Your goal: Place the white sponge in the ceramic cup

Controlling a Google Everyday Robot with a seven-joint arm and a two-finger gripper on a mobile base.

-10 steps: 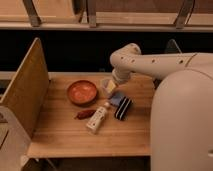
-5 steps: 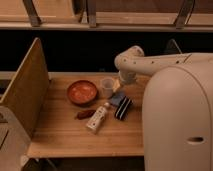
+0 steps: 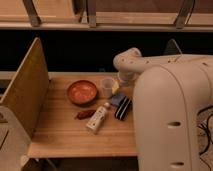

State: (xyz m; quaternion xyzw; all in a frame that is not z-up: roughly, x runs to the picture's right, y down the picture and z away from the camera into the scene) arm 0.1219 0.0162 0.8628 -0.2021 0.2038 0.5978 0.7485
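The white sponge [image 3: 116, 100] is seen lying flat on the wooden bench [image 3: 60, 140], toward the right edge and about midway between front and back. It lies outside the ceramic cup [image 3: 107, 87] and just beside the left side of a black striped block [image 3: 123, 108]. At the front, the bench's right corner is hidden by the robot's white body [image 3: 170, 120]. A little farther in, a white bottle [image 3: 98, 119] is laid on its side at a tilt, with a small red item [image 3: 85, 114] just to its left. Beyond these, an orange bowl [image 3: 82, 92] is set near the middle of the bench, and the cup is stood upright just to its right, closer to the back edge than the sponge. The gripper [image 3: 120, 83] is held low just right of the cup, behind the sponge; whether it is open or closed cannot be told. An upright wooden panel [image 3: 25, 95] is set along the left edge.
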